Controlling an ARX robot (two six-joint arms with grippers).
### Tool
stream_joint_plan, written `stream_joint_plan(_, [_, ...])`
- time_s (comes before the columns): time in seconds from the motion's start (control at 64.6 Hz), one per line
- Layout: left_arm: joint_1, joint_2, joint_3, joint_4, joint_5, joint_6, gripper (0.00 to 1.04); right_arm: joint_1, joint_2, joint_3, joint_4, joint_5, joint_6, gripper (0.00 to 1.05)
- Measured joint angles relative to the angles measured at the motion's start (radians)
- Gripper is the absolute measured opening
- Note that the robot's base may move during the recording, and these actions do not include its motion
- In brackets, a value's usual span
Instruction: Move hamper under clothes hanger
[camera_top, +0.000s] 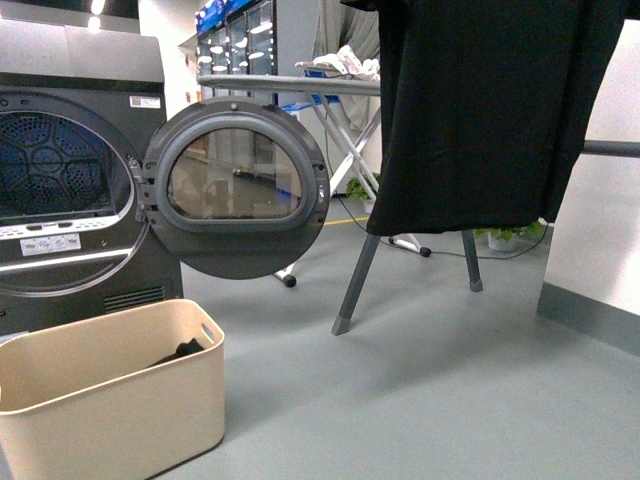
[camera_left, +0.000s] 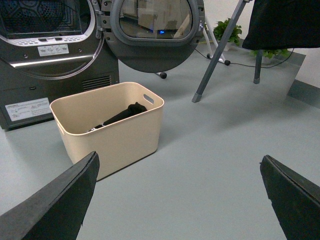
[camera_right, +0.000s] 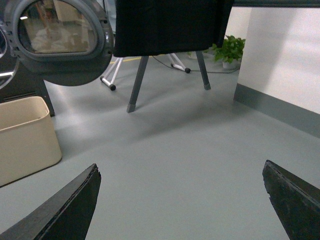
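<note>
The dryer (camera_top: 70, 180) fills the front view's upper left, door (camera_top: 235, 190) open. The hanger (camera_top: 357, 285) stands upper right, a black T-shirt (camera_top: 480, 110) draped on it. The hamper (camera_top: 110, 400) sits lower left below the door, probably for unloading, well apart from the hanger; it holds one dark garment (camera_top: 185, 350). Left gripper (camera_left: 179, 159) and right gripper (camera_right: 180, 166) gape wide, empty.

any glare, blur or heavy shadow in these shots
Front view: ceiling lights blown out, door glass mirrors the room, T-shirt a detailless black. Left wrist view: hamper sharp, fingers dark and soft. Right wrist view: soft shadow on the floor by the rack.
</note>
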Motion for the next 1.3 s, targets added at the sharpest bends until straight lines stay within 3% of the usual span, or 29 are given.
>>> stream_joint_plan(1.3, [0.0,0.0,0.0,0.0,0.002,0.0,0.98,0.0,0.0,0.0,0.0,0.003,0.0,0.97])
